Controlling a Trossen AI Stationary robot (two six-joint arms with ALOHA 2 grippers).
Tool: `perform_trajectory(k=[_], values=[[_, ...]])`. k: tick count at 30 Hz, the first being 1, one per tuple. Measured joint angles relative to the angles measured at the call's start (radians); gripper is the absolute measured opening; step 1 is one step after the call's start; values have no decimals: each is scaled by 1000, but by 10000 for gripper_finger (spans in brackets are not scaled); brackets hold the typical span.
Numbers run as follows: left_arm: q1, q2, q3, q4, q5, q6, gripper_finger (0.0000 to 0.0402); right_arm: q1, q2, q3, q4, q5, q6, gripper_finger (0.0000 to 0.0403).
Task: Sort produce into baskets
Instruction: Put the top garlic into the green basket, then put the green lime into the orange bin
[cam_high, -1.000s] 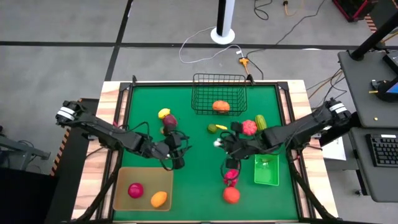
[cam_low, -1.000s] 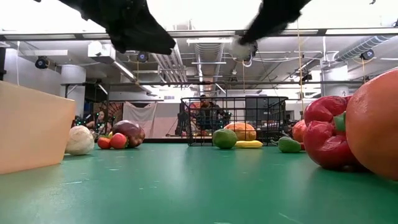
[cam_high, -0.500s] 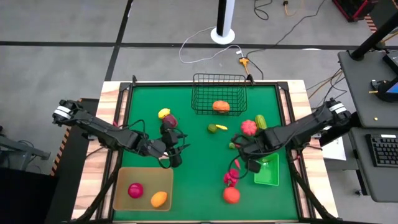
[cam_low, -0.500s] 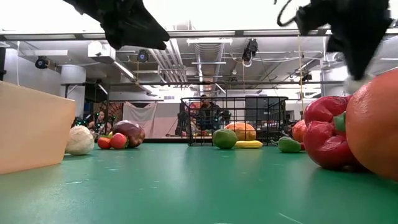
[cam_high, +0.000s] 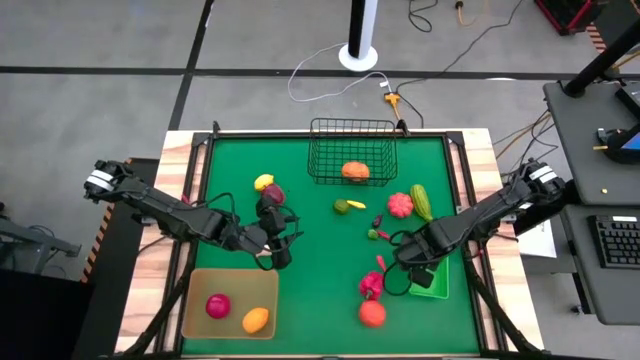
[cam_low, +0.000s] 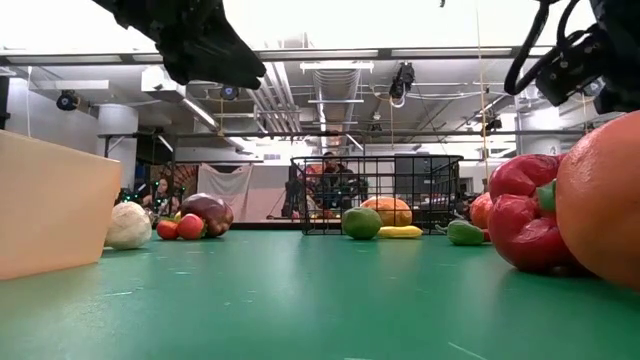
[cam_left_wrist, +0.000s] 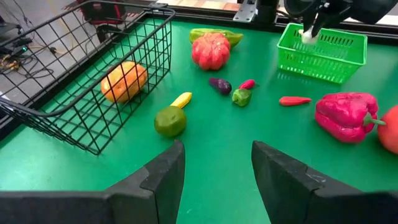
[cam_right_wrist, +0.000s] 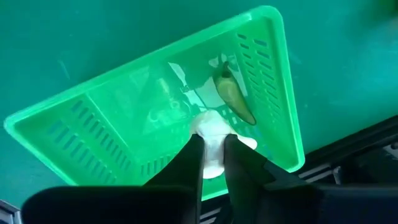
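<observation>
My right gripper (cam_right_wrist: 211, 152) points down over the green bin (cam_high: 438, 280), shut on a small white piece of produce (cam_right_wrist: 210, 127). A green chilli (cam_right_wrist: 233, 96) lies on the bin's floor. My left gripper (cam_left_wrist: 217, 168) hovers open with nothing between its fingers, just beyond the tan tray (cam_high: 200, 285), which holds a pink piece (cam_high: 218, 305) and an orange piece (cam_high: 256, 320). The black wire basket (cam_high: 352, 130) at the far edge holds an orange fruit (cam_high: 354, 170). More produce lies loose on the green table. My right gripper pinches the small white piece (cam_right_wrist: 205, 124) between its two fingers, coming from above and pointing down. The piece sticks out past the fingertips and hangs over the bin's inside, at about rim height (cam_left_wrist: 309, 36).
Loose on the mat: a yellow (cam_high: 264, 182) and a dark purple piece (cam_high: 272, 195) by my left gripper, a lime (cam_high: 341, 206), a red tomato-like piece (cam_high: 400, 204), a cucumber (cam_high: 420, 198), small chillies (cam_high: 375, 232), a pink pepper (cam_high: 372, 285) and an orange-red fruit (cam_high: 372, 313).
My right gripper has carried the white piece from the middle of the table toward the right and near edges, sinking and tipping over until it points straight down above the green bin.
</observation>
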Motion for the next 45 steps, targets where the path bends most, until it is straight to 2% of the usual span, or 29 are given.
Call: perform_trajectory(k=[10,17,28,34,39,45], values=[[0,0,0,1,0,0,168,0,0,-8,6,30,8,124],[0,0,0,1,2,0,168,0,0,9,8,43,-13,154],[0,0,0,2,3,0,168,-4,0,117,8,253,-68,169],[0,0,0,2,3,0,168,-38,0,190,33,465,-143,172],[0,0,0,2,33,0,168,-99,0,214,178,551,-282,191],[-2,0,0,2,44,0,168,-170,4,181,499,553,-535,218]])
